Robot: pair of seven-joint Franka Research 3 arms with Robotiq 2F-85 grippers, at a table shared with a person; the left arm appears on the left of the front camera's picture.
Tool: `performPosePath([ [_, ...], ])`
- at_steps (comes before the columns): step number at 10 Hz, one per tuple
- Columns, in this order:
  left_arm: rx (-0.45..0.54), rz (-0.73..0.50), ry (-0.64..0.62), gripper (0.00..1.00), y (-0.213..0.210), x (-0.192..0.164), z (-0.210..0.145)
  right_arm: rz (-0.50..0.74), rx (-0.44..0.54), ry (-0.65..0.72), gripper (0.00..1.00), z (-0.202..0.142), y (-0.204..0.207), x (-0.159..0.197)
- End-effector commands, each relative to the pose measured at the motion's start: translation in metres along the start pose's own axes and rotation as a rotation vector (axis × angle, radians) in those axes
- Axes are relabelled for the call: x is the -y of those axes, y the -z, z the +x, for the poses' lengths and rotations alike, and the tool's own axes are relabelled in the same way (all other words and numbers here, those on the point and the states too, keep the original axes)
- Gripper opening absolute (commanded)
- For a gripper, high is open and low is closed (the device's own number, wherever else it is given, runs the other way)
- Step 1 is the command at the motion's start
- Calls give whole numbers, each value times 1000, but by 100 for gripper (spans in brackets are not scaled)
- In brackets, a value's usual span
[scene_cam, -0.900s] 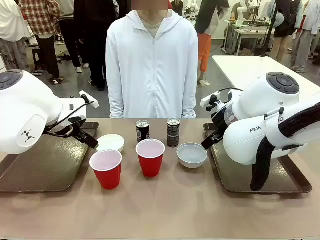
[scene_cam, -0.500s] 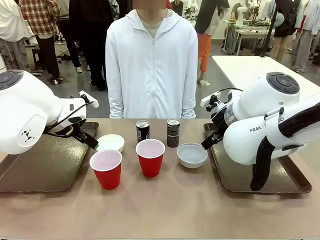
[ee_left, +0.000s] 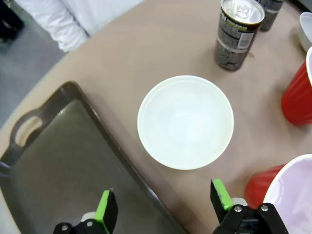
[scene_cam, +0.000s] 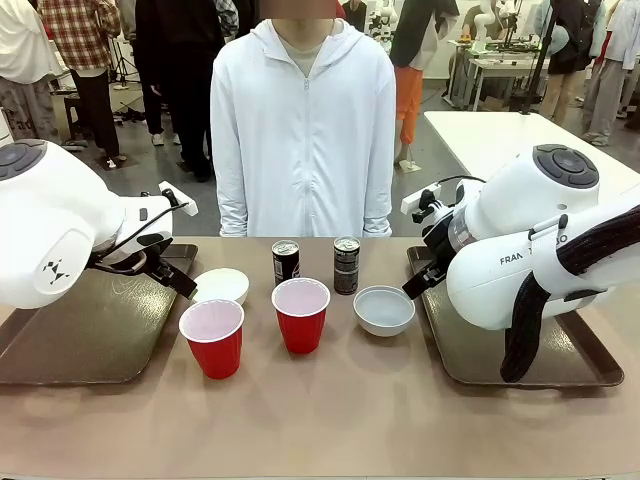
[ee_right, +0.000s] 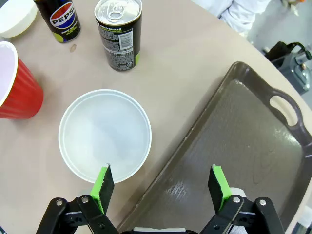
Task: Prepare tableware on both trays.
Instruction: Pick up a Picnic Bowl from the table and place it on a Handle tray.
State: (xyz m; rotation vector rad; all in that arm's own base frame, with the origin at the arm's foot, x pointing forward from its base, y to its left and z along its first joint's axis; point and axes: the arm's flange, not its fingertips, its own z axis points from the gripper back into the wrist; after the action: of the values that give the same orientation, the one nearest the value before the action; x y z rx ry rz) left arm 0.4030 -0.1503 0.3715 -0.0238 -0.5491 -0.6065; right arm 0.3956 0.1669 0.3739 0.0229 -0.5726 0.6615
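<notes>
Left gripper [ee_left: 162, 195], jaws spread wide and empty, hangs over the inner rim of the left tray [ee_left: 58, 165], just beside the white bowl [ee_left: 185, 122]; the right gripper [ee_right: 160, 171], likewise spread, hovers where the grey-blue bowl [ee_right: 105, 134] nears the right tray [ee_right: 243, 146]. Between the trays, which lie at the left and right edges of the table [scene_cam: 350, 430], stand two red cups [scene_cam: 301, 315] and, toward the far edge, two cans [scene_cam: 346, 265].
</notes>
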Motion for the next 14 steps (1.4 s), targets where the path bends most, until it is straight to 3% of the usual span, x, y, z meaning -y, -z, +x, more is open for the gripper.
performPosePath([
  [1, 0, 0, 0, 100, 0, 0, 0, 0, 0, 0, 100, 0, 0, 0],
  [3, 0, 0, 0, 100, 0, 0, 0, 0, 0, 0, 100, 0, 0, 0],
  [4, -41, 19, 40, 100, -36, 2, -7, -6, 41, -29, 100, 2, -28, -16],
  [7, -145, -131, 61, 100, -122, -2, -46, 53, -21, 119, 100, -44, -113, -38],
  [9, -211, -286, 45, 100, -152, 4, -76, 206, -245, 210, 100, -96, -126, -55],
  [10, -230, -315, 44, 100, -154, 8, -85, 311, -340, 207, 100, -114, -126, -68],
  [11, -235, -268, 32, 100, -151, 12, -86, 328, -366, 206, 100, -120, -124, -71],
  [12, -218, -279, 56, 100, -158, -3, -36, 203, -251, 169, 100, -13, -123, -45],
  [14, -218, -279, 56, 100, -158, -3, -36, 203, -251, 169, 100, -13, -123, -45],
])
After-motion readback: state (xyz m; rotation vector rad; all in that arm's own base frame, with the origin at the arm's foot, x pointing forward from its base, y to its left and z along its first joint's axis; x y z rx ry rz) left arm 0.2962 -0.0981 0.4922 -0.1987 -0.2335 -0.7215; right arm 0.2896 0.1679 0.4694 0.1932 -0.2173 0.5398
